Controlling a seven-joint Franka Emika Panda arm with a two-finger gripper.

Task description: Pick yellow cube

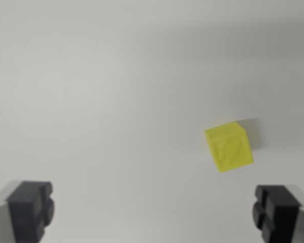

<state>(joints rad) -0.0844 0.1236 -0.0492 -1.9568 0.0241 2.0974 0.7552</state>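
A small yellow cube (229,146) rests on a plain white surface (116,91), toward the wrist view's right. My gripper (153,215) is open, and nothing lies between its two dark fingertips (31,208), which show at the bottom corners. The cube sits beyond the fingertips, just above and inside the right one (276,212), apart from it. It is slightly turned, with one corner pointing toward the bottom of the picture.
Only the bare white surface fills the remainder of the picture. A faint shadow falls on the surface to the right of the cube.
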